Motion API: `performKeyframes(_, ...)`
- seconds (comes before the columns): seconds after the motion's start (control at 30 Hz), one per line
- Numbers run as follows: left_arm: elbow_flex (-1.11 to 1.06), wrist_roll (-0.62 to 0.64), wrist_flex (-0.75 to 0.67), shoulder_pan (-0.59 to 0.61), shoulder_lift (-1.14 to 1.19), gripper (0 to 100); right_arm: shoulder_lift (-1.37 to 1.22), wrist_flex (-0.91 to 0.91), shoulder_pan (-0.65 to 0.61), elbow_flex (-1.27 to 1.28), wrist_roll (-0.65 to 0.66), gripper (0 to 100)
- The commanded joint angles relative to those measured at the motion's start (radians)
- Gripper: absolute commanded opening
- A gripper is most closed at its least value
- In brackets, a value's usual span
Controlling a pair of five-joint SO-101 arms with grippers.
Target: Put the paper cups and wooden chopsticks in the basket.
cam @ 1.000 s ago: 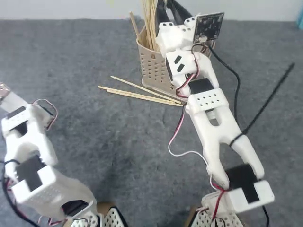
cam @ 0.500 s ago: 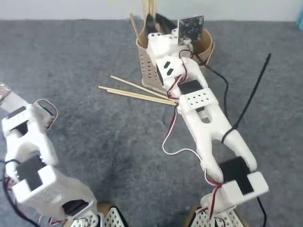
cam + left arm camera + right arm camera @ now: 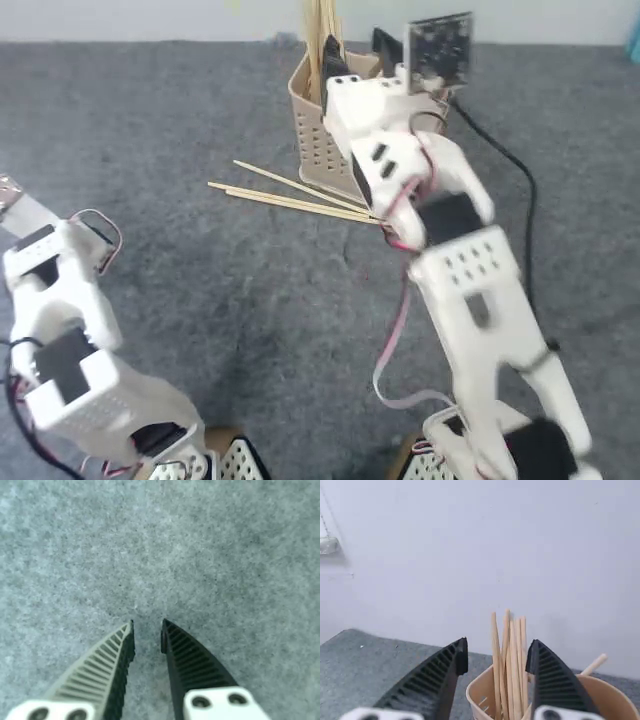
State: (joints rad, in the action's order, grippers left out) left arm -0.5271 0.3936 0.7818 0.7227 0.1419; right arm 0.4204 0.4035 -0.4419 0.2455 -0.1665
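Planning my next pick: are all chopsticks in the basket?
No. Several chopsticks lie flat on the mat beside the basket; others stand upright inside.

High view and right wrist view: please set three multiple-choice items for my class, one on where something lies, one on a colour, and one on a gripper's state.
1. Where do the loose chopsticks lie?
A. in a drawer
B. on the grey table cover, beside the basket
C. on a plate

2. What colour is the basket?
A. blue
B. black
C. beige

3. How does the right gripper stand?
A. fingers apart, holding nothing
B. shut on a spoon
C. shut on a lid

Answers:
1 B: the high view shows them lying flat on the cover next to the basket.
2 C: its perforated wall is beige.
3 A: the right wrist view shows a wide gap between the fingers.
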Motion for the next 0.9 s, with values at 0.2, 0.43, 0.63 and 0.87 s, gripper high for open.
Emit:
performKeyframes(0.2,0.031,0.006,-0.021,-0.008,-0.008,8,0.163,0.605,-0.179,0.017,0.012,19.7)
performKeyframes(0.43,0.031,0.008,-0.021,-0.005,-0.008,8,-0.005,0.403,-0.278,0.249,0.198,19.7)
performKeyframes(0.63,0.033,0.009,-0.021,0.005,-0.008,8,-0.318,-0.274,-0.277,0.377,-0.034,4.1)
performKeyframes(0.87,0.035,0.009,-0.021,0.002,-0.008,8,-0.7,-0.674,-0.262,0.172,-0.049,4.0)
